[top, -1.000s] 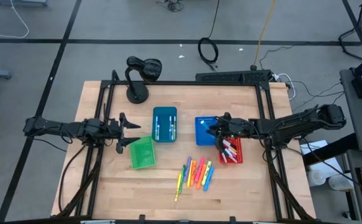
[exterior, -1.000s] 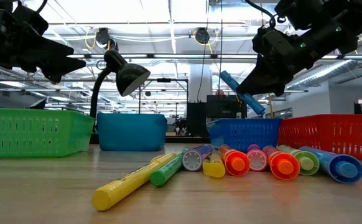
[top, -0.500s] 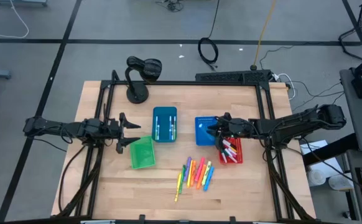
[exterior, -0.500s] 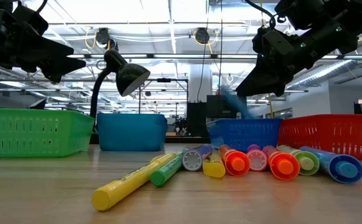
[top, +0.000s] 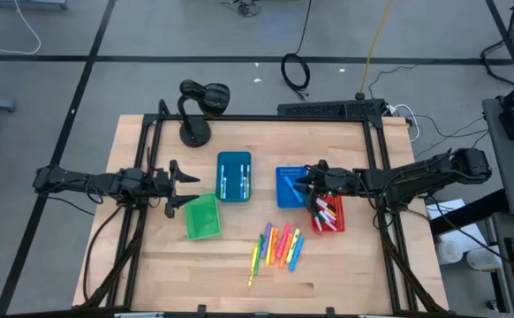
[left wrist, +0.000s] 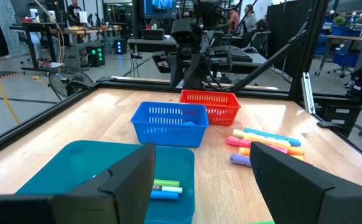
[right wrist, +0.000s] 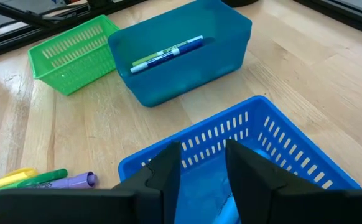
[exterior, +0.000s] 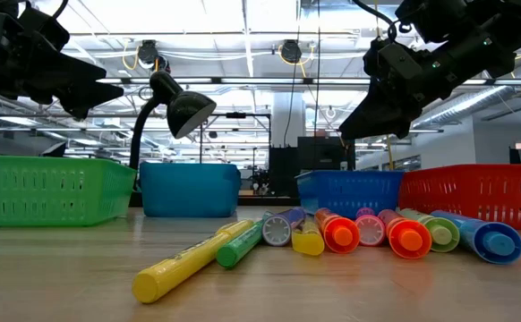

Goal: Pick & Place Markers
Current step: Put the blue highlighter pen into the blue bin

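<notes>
Several neon markers (top: 279, 247) lie side by side on the table near its front edge; the low view shows their ends (exterior: 368, 231). My right gripper (top: 303, 183) hangs open above the blue bin (top: 285, 196) with nothing between its fingers (right wrist: 203, 171). A blue marker (right wrist: 229, 208) lies on the bin's floor below it. My left gripper (top: 186, 188) waits open at the table's left, beside the green bin (top: 201, 216).
A teal bin (top: 234, 175) holding a few markers sits left of the blue one. A red bin (top: 328, 215) with white-bodied markers sits at its right. A black desk lamp (top: 195, 110) stands at the far left. Bare wood lies around the loose markers.
My right gripper has opened and let go of a blue marker that it held tilted above the blue bin. The marker has fallen into the bin. The arm itself has stayed where it was.
</notes>
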`<state>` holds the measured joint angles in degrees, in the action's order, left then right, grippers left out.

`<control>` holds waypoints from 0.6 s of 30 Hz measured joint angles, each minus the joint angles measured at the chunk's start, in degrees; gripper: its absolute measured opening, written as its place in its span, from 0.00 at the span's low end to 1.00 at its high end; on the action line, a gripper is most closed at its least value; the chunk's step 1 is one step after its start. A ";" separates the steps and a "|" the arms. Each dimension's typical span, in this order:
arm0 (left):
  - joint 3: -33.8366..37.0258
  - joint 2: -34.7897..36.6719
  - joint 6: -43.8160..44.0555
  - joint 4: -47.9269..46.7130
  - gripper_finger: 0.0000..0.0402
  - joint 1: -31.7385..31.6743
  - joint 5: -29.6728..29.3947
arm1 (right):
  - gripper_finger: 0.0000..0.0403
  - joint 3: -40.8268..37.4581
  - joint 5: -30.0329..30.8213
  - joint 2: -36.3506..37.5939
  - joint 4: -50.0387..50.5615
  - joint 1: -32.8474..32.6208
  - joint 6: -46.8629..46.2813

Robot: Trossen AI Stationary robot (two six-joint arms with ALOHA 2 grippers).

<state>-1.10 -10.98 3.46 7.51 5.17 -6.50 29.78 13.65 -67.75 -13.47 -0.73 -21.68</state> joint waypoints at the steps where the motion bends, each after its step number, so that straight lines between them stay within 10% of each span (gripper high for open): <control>1: 0.00 0.02 0.00 0.00 0.66 0.00 0.00 | 0.29 0.00 0.00 0.00 -0.01 0.00 0.08; 18: 0.00 0.00 0.00 0.02 0.66 0.00 0.00 | 0.33 0.00 -4.91 -0.56 -14.09 -13.43 23.58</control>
<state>-1.10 -10.98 3.46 7.53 5.17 -6.50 29.78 8.74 -68.31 -27.57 -14.16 1.90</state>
